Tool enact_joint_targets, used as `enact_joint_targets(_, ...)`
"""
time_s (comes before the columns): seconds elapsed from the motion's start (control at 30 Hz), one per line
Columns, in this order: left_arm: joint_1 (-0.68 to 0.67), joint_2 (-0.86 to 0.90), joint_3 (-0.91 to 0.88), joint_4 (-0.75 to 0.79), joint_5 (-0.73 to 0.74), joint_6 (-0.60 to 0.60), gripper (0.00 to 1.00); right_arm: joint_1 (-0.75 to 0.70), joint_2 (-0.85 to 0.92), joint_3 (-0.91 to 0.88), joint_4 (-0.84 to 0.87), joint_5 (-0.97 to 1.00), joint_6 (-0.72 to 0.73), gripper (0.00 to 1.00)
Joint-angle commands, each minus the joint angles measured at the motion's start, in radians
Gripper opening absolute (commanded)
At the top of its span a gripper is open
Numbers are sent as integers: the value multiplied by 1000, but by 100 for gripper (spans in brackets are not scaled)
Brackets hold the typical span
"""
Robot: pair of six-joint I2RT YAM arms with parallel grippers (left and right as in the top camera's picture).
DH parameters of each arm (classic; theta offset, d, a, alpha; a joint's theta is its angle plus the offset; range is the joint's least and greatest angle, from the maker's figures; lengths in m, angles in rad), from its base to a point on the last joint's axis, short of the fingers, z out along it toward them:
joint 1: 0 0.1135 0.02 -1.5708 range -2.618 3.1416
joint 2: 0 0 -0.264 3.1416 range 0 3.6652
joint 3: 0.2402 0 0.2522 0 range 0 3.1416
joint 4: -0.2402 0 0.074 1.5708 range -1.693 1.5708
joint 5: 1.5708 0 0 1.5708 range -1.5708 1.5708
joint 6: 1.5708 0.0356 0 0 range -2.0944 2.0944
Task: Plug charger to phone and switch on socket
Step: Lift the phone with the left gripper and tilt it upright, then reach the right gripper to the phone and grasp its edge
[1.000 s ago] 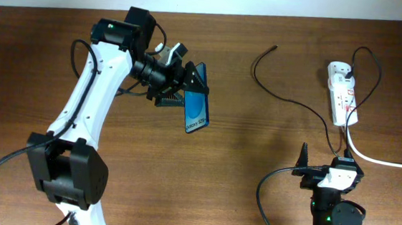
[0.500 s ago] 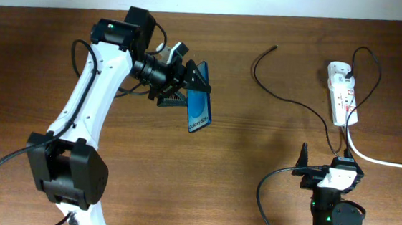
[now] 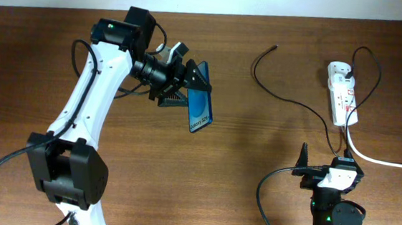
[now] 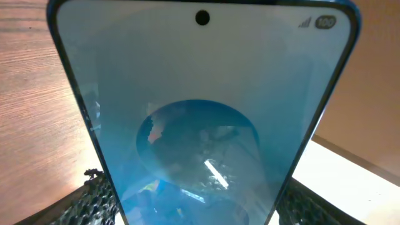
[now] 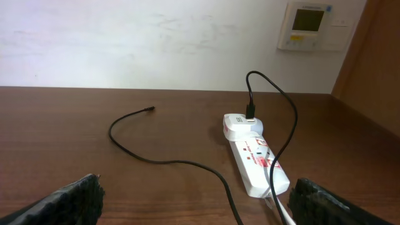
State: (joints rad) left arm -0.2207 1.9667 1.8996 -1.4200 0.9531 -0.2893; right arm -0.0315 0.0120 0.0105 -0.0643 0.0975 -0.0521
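My left gripper [image 3: 186,88] is shut on the phone [image 3: 200,105] and holds it tilted above the table left of the middle. In the left wrist view the phone's light-blue screen [image 4: 200,106] with a darker blue round shape fills the frame between the fingers. The charger's black cable [image 3: 288,99] lies on the table, its plug tip [image 3: 274,47] free at the back. Its white adapter block [image 3: 339,68] sits in the socket [image 3: 344,99], a white power strip at the right. My right gripper [image 5: 194,206] is open and empty near the front edge, with the cable [image 5: 162,161] and socket [image 5: 257,159] ahead.
A thick white cord [image 3: 380,161] runs from the socket off the right edge. The right arm's base [image 3: 333,209] stands at the front right. A wall with a thermostat [image 5: 311,25] is behind the table.
My left gripper has barely moved the phone in the overhead view. The right arm has not moved.
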Motion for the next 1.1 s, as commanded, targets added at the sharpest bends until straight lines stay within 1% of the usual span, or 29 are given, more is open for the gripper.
enact_joint_targets(0.0, -1, -31, 18, 6, 72, -9, 53, 6, -6, -5, -7, 16, 8, 99)
enact_joint_targets(0.23, -1, -31, 18, 14, 72, -12, 54, 6, -6, -5, -7, 16, 8, 99)
enact_joint_targets(0.47, -1, -31, 18, 18, 69, -77, 54, 6, -6, -5, -7, 16, 8, 99)
enact_joint_targets(0.53, 1, -24, 18, 19, 26, -92, 53, 6, -6, -5, -7, 16, 8, 98)
enact_joint_targets(0.73, 1, 34, 16, 20, 31, -92, 53, 6, -6, -5, -7, 16, 9, 99)
enact_joint_targets(0.87, 1, 99, 16, 32, 54, -92, 52, 6, -6, -5, -7, 16, 8, 99)
enact_joint_targets(0.93, 1, 131, 16, 42, 101, -91, 52, 6, -6, -5, -7, 15, 9, 99)
enact_joint_targets(1.07, 1, 180, 15, 60, 148, -92, 52, 6, -6, -5, -11, -39, 9, 99)
